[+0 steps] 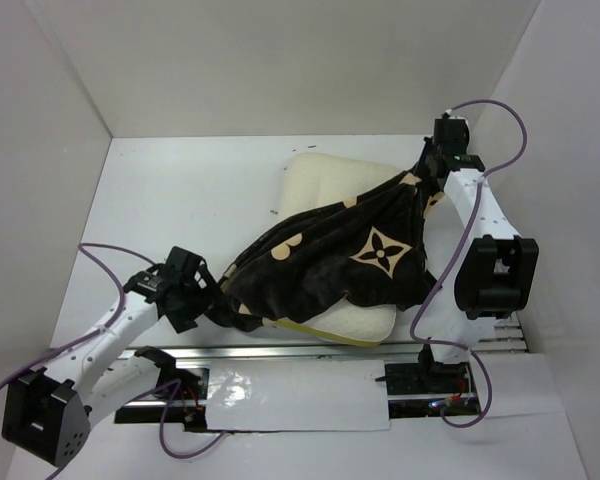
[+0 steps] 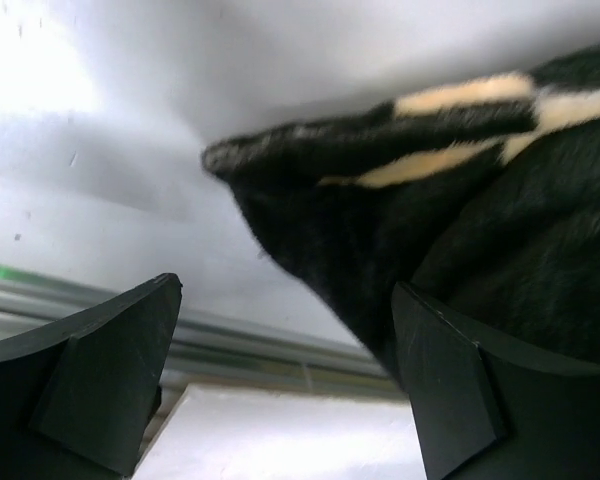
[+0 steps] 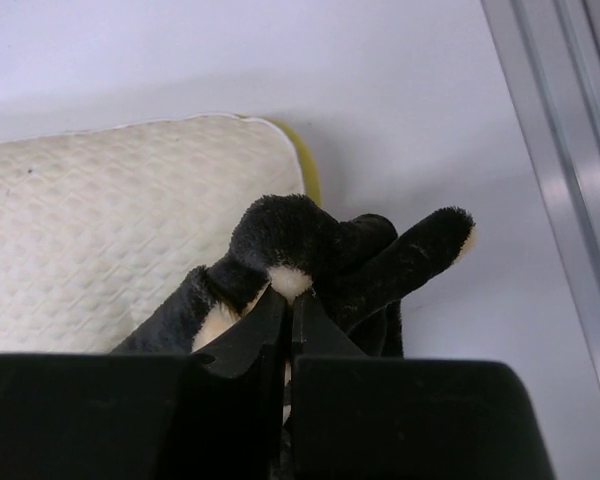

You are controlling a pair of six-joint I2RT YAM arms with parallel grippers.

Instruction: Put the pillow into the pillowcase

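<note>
Dark flowered pillowcase (image 1: 330, 265) drapes cream pillow (image 1: 322, 180); right hand (image 3: 289, 300) pinches it, left hand (image 2: 285, 295) spread.

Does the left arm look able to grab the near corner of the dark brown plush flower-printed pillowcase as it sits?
Probably yes: the left gripper is open, and a corner of the pillowcase lies right ahead of its fingers, close to the right one, with nothing between.
</note>
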